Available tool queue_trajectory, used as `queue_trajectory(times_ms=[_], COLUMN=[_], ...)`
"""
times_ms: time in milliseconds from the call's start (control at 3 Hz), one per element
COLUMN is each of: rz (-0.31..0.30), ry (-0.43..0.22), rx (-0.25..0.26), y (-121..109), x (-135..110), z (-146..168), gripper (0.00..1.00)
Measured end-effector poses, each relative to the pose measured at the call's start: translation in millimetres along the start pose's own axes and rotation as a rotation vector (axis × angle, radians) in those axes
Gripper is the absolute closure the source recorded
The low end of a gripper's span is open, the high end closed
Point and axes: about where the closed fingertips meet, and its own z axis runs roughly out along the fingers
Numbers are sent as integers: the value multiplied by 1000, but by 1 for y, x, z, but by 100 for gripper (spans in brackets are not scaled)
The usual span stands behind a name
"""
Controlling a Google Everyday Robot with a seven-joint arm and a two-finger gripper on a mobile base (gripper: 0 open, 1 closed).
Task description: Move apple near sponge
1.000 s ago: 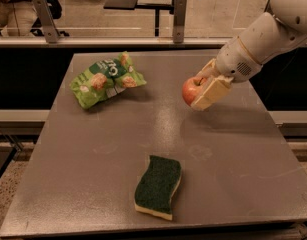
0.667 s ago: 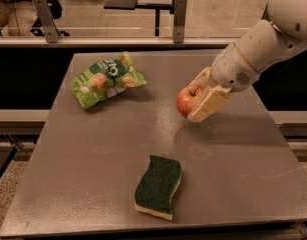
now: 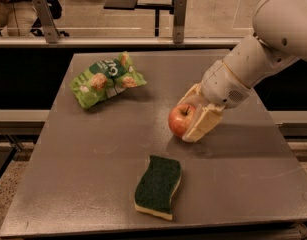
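The red apple [image 3: 180, 119] with yellowish patches is held in my gripper [image 3: 189, 118], whose pale fingers [image 3: 202, 125] are shut on it just above the grey table [image 3: 83, 169], right of centre. The sponge [image 3: 158, 186], dark green on top with a pale yellow base, lies flat near the table's front edge, a short way below and slightly left of the apple. My white arm [image 3: 263, 49] reaches in from the upper right.
A bright green snack bag [image 3: 106, 79] lies at the table's back left. A rail with metal posts [image 3: 179, 13] runs behind the table. The table edges drop off at the front and both sides.
My gripper has carried the apple down and to the left, toward the front of the table and closer to the sponge. The sponge and bag have not moved.
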Motion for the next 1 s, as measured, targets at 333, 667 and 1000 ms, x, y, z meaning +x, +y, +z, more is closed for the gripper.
queue_trajectory(times_ms=[333, 667, 1000], rz=[-47, -70, -71], ry=[13, 16, 17], rx=[-46, -71, -68], y=[21, 32, 31], x=[-2, -3, -5], z=[14, 20, 19], gripper=[77, 54, 32])
